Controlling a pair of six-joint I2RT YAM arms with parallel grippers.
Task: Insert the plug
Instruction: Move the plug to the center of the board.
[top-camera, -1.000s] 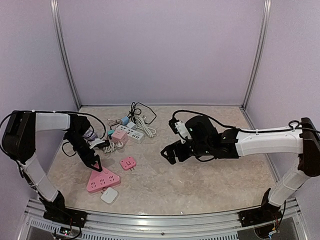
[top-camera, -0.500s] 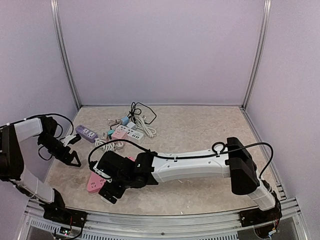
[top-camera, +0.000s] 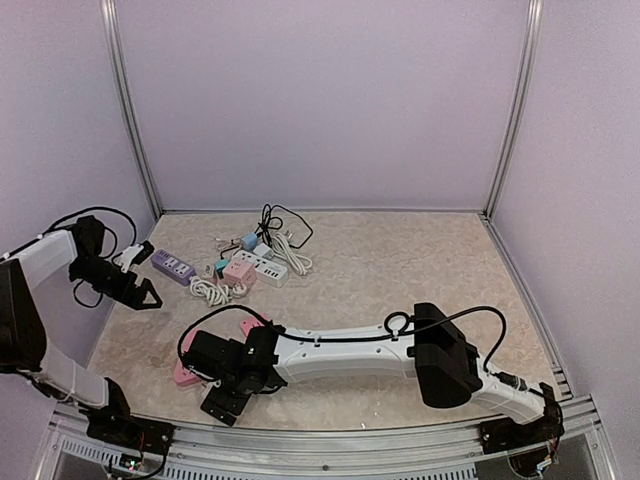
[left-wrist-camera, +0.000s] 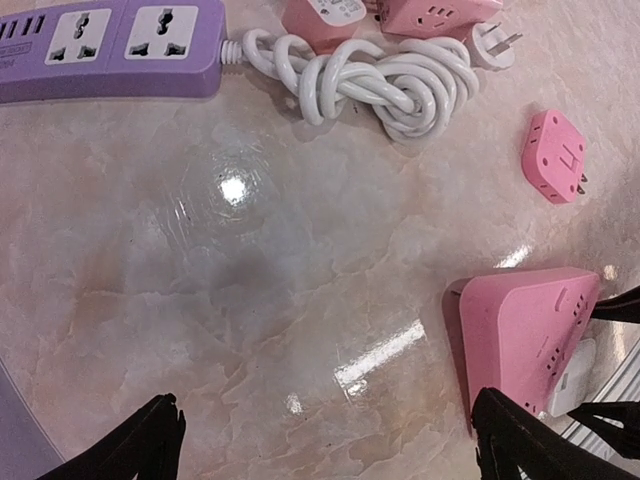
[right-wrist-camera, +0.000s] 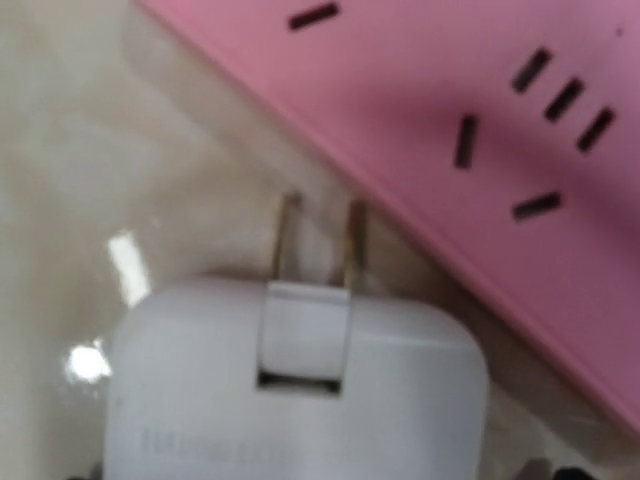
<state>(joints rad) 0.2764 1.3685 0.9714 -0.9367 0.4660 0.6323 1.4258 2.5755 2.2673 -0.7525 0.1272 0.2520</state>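
Observation:
The white plug (right-wrist-camera: 300, 390) lies flat on the table, its two prongs (right-wrist-camera: 315, 240) pointing at the side of the pink triangular power strip (right-wrist-camera: 450, 120), a short gap away. My right gripper (top-camera: 222, 398) hangs low over the plug and hides it in the top view. Its jaws stand wide on either side of the plug, only dark tips (right-wrist-camera: 562, 470) showing. My left gripper (top-camera: 140, 291) is open over bare table at the far left, with nothing between its fingers (left-wrist-camera: 150, 445). In the left wrist view, strip (left-wrist-camera: 525, 330) and plug (left-wrist-camera: 570, 385) sit to its right.
A purple power strip (left-wrist-camera: 110, 45), a coiled white cable (left-wrist-camera: 385, 85) and a small pink adapter (left-wrist-camera: 555, 155) lie behind the triangular strip. More strips and cables (top-camera: 262, 262) are piled at the back left. The near table edge (top-camera: 300, 430) runs just below my right gripper.
My right arm has swung from the table's middle across to the near left, down over the white plug. My left arm has pulled back to the left, its jaws opening wider.

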